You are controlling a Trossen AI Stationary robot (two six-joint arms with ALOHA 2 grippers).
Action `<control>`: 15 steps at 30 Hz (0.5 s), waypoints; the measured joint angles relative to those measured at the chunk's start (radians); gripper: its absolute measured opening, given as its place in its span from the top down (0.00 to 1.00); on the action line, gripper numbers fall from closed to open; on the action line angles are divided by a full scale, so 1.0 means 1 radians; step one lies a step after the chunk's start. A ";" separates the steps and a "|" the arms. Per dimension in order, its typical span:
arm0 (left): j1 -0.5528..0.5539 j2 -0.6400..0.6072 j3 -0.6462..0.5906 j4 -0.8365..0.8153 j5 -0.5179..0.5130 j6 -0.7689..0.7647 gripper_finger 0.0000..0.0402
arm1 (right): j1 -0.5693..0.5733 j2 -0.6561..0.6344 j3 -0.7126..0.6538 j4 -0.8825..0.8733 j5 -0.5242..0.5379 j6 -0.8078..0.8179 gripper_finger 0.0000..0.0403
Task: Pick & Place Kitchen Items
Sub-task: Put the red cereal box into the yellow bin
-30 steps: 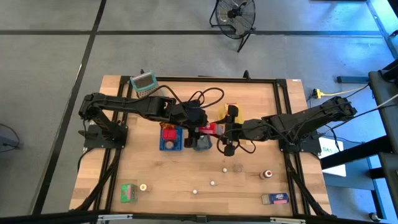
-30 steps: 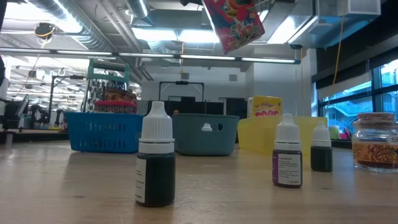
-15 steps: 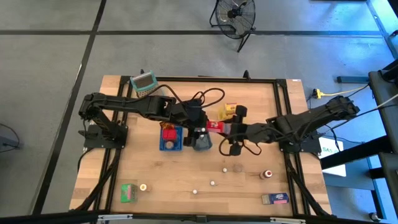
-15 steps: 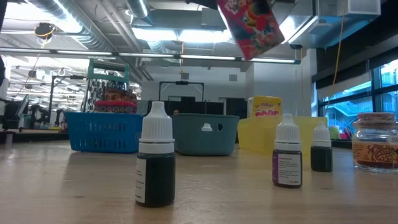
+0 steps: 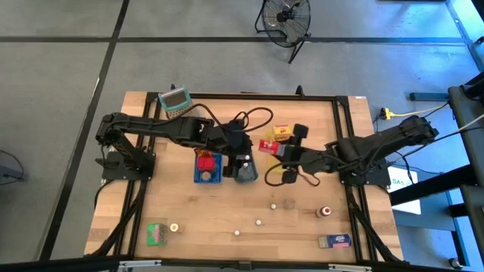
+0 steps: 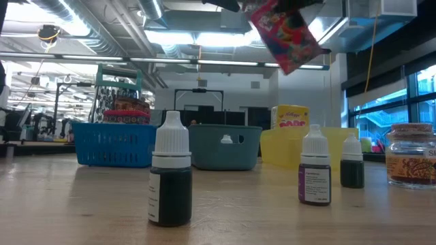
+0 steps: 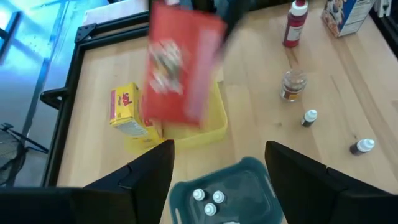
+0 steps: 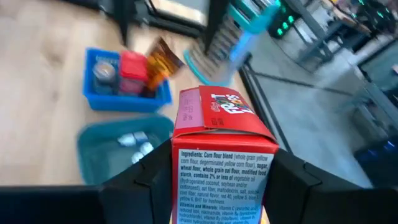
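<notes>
High cam looks straight down on the whole table. Low cam sits at tabletop level, close to a dropper bottle, facing the room. Wrist cams both catch the grey-blue tray (left from above, right from the opposite side).

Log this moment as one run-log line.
right hand: shut on red carton, held above yellow tray | left hand: open, over grey-blue tray | placement: not yet done
</notes>
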 joint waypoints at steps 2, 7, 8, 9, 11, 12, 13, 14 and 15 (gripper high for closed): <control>0.000 0.000 0.000 -0.009 0.000 -0.003 0.38 | 0.008 -0.015 0.047 -0.092 0.007 0.049 0.54; 0.000 0.000 0.000 -0.028 0.000 -0.005 0.38 | 0.053 -0.037 0.185 -0.382 -0.001 0.166 0.54; 0.002 0.000 0.000 -0.026 0.000 -0.005 0.39 | 0.062 -0.039 0.215 -0.443 -0.001 0.187 0.54; 0.003 0.000 0.000 -0.026 0.000 -0.005 0.39 | 0.071 -0.040 0.250 -0.504 -0.001 0.211 0.54; 0.008 0.000 0.000 -0.026 0.000 -0.005 0.39 | 0.084 -0.040 0.320 -0.635 -0.001 0.262 0.54; 0.011 0.000 0.000 -0.026 -0.001 -0.005 0.38 | 0.087 -0.040 0.352 -0.704 -0.001 0.290 0.54; 0.014 0.000 0.000 -0.026 -0.001 -0.005 0.38 | 0.090 -0.040 0.383 -0.766 -0.001 0.318 0.54; 0.017 0.000 0.000 -0.026 -0.001 -0.005 0.38 | 0.090 -0.040 0.415 -0.828 0.000 0.345 0.54; 0.021 0.000 0.000 -0.026 0.000 -0.005 0.38 | 0.091 -0.040 0.444 -0.892 0.002 0.374 0.54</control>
